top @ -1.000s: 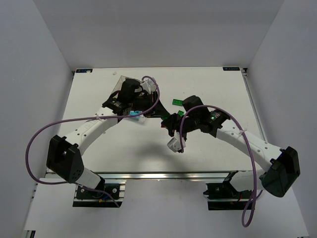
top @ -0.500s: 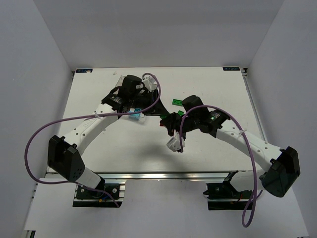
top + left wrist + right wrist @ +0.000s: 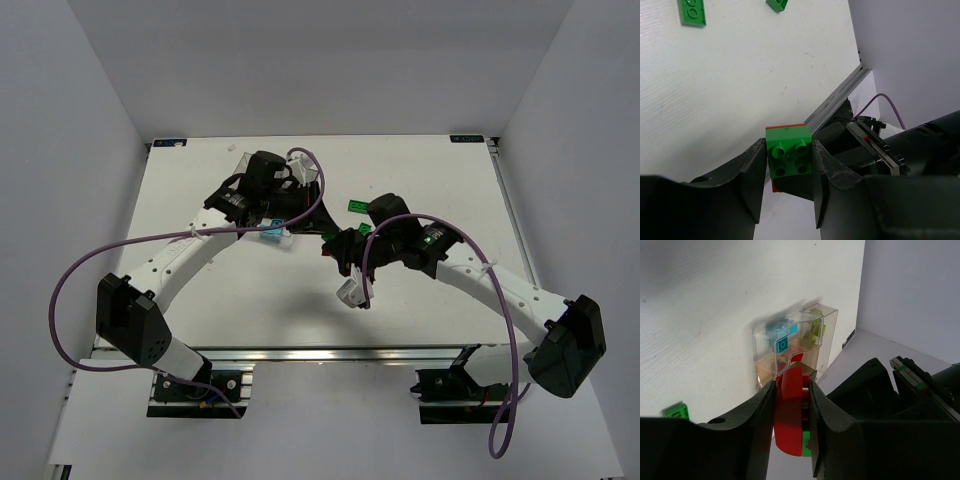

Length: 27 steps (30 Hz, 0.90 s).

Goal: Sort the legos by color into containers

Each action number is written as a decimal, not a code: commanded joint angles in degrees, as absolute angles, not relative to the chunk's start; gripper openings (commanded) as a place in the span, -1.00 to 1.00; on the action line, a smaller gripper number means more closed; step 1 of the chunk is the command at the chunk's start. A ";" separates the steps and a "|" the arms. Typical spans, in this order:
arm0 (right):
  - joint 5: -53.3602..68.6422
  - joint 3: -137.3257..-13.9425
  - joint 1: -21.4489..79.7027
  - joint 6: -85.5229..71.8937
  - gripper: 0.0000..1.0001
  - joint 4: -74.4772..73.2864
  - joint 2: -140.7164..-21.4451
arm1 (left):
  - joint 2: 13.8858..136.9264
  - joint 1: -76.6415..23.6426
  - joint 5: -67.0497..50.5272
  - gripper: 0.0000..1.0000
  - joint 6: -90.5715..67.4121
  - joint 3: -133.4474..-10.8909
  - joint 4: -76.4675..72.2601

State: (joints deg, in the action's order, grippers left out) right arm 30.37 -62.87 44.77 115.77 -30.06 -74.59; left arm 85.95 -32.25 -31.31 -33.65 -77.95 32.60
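Left end effector (image 3: 788, 170) clamps a green brick (image 3: 788, 150), right end effector (image 3: 791, 407) clamps a red brick (image 3: 789, 425), tray (image 3: 829, 332) beyond.

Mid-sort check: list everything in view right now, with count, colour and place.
Table: one, white.
Tray: one, clear brownish, on the table.
Bricks in tray: one light blue brick, one yellow-green brick, something red.
Loose bricks: at least two, green, on the table: flat plate, small block.
Left end effector: one, black, shut on a green brick.
Right end effector: one, black, shut on a red brick.
Left arm, right arm: white and black, from the near edge.
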 commanded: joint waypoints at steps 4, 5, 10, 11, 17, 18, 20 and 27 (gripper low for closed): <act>29.36 -61.35 44.30 121.20 -1.00 -36.21 -73.83 | 83.58 -30.50 -28.92 -1.00 -32.17 -81.30 32.96; 29.36 -61.26 44.38 121.11 -1.00 -36.30 -73.83 | 83.50 -30.50 -28.92 -1.00 -32.25 -81.47 33.05; 29.00 -60.65 44.30 121.11 -1.00 -36.74 -73.57 | 83.58 -30.50 -28.92 -1.00 -32.26 -82.26 33.75; 28.83 -60.47 44.21 121.03 -1.00 -36.83 -73.65 | 83.58 -29.98 -29.09 -1.00 -32.26 -82.27 33.75; 28.74 -59.68 44.03 121.11 -1.00 -37.09 -73.39 | 83.76 -29.45 -29.27 -1.00 -32.25 -83.05 34.45; 28.83 -59.59 43.86 121.03 -1.00 -37.18 -73.39 | 83.67 -29.44 -29.18 -1.00 -32.26 -83.14 34.54; 28.83 -59.24 43.86 121.20 -1.00 -37.00 -73.13 | 83.67 -29.44 -29.36 -1.00 -32.17 -83.23 34.72; 28.21 -59.24 43.24 117.26 -1.00 -35.77 -73.48 | 83.32 -28.39 -25.86 -1.00 -32.08 -82.45 34.45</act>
State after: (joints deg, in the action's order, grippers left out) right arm 28.36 -59.11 43.77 114.54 -35.94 -74.35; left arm 85.82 -28.84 -28.56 -32.97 -81.49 34.72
